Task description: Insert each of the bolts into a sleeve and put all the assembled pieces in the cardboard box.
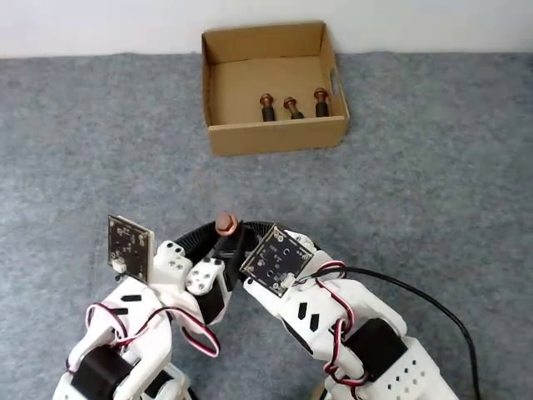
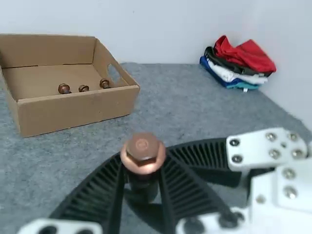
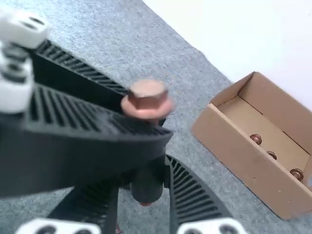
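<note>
- One bolt [image 1: 225,223] sits head-up in a dark sleeve [image 2: 142,184], held over the bench [image 1: 433,192] where the two arms meet, well apart from the box [image 1: 218,137].
- The left jaws and the right jaws both look closed on the sleeve, flanking it from opposite sides.
- I judge the pair small, stiff and dense. The smooth sleeve may twist in the grip, and the bolt probably sits loose inside it. Keep it upright and hold the sleeve at mid-height, not by the head.
- Three finished pieces [image 1: 290,107] lie in the box.
- The crossed jaws hide the exact contact, so I cannot tell whether one also pinches the shank. The arms hide the bench beneath them.
</note>
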Robot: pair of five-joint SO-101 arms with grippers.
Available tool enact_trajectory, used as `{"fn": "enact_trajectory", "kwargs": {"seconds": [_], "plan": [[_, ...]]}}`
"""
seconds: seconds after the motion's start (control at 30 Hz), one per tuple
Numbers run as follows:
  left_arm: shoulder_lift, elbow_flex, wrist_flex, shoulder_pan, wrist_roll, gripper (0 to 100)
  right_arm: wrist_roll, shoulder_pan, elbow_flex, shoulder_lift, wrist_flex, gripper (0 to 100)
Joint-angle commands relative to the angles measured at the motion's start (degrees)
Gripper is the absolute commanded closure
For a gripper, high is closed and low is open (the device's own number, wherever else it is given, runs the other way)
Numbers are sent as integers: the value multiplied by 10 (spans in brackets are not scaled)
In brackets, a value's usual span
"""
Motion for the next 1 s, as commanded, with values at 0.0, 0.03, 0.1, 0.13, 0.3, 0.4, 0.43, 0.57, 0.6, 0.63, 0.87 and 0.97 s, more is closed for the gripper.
{"fn": "enact_trajectory", "kwargs": {"seconds": [0.0, 0.03, 0.1, 0.13, 0.3, 0.4, 0.43, 0.57, 0.6, 0.63, 0.87, 0.97], "plan": [[7, -4, 33, 10, -39, 923, 5, 0, -42, -7, -10, 991], [7, -7, 33, 10, -42, 896, 5, 0, -41, -7, -10, 991], [7, -16, 31, 10, -42, 852, 4, 0, -40, -7, -10, 991], [7, -22, 29, 11, -42, 840, 4, 0, -40, -7, -10, 991], [8, -41, 33, 9, -44, 836, 4, 1, -40, -7, -10, 991], [11, -57, 33, 1, -45, 836, 4, 1, -40, -7, -10, 991], [12, -65, 33, -4, -46, 836, 3, 1, -40, -7, -10, 991], [12, -90, 45, -39, -77, 836, 2, 20, -40, -7, -10, 991], [12, -94, 49, -51, -86, 835, 2, 27, -40, -7, -10, 991], [12, -97, 54, -62, -93, 835, 2, 33, -40, -7, -10, 991], [11, -139, 69, -87, -96, 835, 1, 44, -40, -7, -10, 991], [11, -150, 69, -103, -96, 840, -13, 53, -39, -2, -9, 991]]}}
